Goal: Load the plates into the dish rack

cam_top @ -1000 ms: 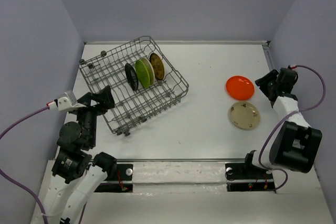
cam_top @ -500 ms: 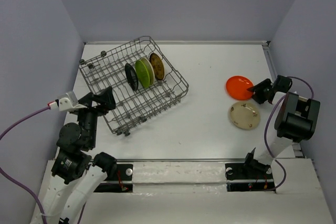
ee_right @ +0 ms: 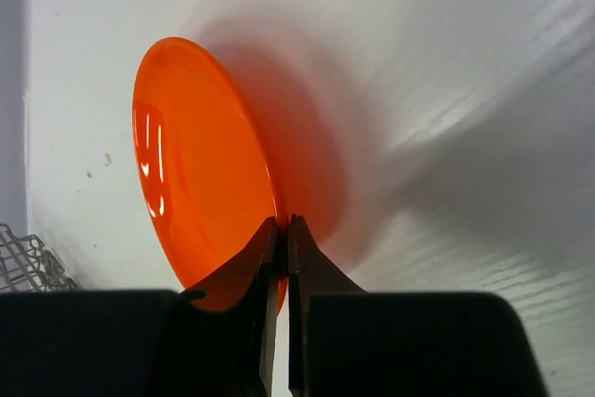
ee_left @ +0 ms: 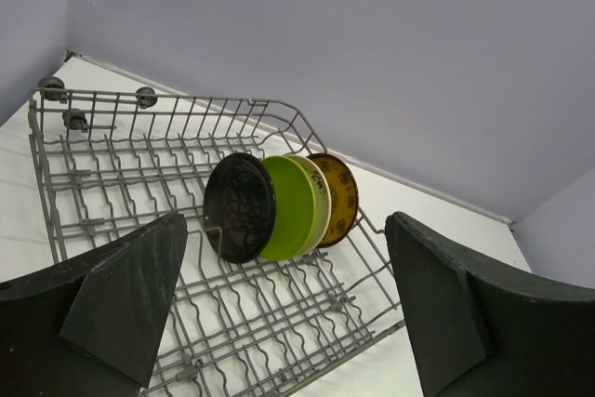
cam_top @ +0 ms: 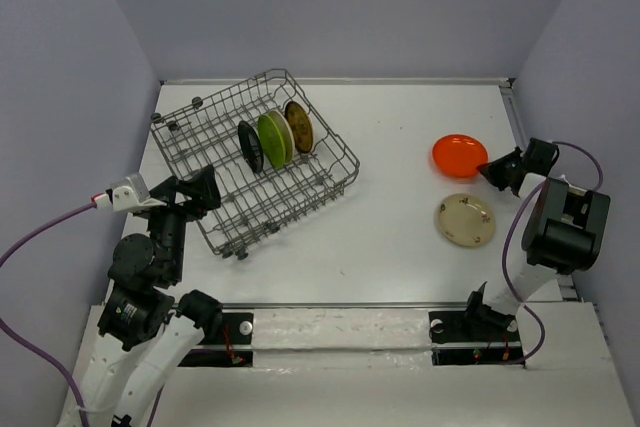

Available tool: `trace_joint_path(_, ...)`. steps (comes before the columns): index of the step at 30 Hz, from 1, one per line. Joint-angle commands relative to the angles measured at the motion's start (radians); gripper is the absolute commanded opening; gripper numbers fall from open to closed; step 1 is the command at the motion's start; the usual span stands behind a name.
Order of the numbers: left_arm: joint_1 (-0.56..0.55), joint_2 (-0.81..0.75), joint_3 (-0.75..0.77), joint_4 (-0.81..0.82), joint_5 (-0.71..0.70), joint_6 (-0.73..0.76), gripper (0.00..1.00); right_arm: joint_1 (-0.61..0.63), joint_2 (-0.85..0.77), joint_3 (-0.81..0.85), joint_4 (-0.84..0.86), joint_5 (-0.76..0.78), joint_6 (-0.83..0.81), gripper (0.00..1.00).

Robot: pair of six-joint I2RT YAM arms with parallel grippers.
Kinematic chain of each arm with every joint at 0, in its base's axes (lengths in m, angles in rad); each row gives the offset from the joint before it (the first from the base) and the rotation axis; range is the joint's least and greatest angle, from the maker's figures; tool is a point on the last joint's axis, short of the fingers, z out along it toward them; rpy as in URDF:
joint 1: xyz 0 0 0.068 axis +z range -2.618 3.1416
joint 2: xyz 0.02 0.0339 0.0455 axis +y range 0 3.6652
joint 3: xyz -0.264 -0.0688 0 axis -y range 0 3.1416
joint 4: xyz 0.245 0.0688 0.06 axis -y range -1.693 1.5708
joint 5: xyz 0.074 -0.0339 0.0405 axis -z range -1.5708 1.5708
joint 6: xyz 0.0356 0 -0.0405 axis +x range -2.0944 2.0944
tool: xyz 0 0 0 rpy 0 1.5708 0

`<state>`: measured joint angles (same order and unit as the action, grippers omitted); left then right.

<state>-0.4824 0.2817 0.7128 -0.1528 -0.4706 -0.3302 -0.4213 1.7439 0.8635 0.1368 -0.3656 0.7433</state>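
The grey wire dish rack [cam_top: 210, 187] stands at the left, also in the left wrist view [ee_left: 102, 165]. In it stand the black plate [cam_top: 250, 146], the lime green plate [cam_top: 273, 138] and the brown-yellow patterned plate [cam_top: 299, 125], upright side by side. My right gripper [cam_top: 490, 169] is shut on the rim of the orange plate [cam_top: 459, 155], which is tilted up off the table [ee_right: 200, 202]. The cream plate [cam_top: 465, 220] lies flat just below it. My left gripper [cam_top: 195, 190] is open and empty at the rack's near left edge.
Purple walls close in the white table on three sides. A raised lip [cam_top: 515, 112] runs along the table's right edge near my right gripper. Bare white table [cam_top: 390, 197] lies between the rack and the two plates.
My right gripper has dropped to the orange plate's right rim and shut on it. The plate has shifted slightly up and right and is now tilted. The left arm has not moved.
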Motion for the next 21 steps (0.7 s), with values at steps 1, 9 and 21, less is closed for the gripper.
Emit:
trace_joint_path(1,0.002,0.016,-0.006,0.065,0.012,0.017,0.99,0.204,-0.256,0.172,-0.176,0.369,-0.07,0.07)
trace_joint_path(9,0.028,0.016,0.008,0.044,-0.085,0.002,0.99,0.804,-0.334,0.48,-0.299,0.897,-0.268,0.07)
trace_joint_path(21,0.048,-0.101,0.025,0.002,-0.316,-0.03,0.99,1.44,0.336,1.331,-0.325,1.376,-0.753,0.07)
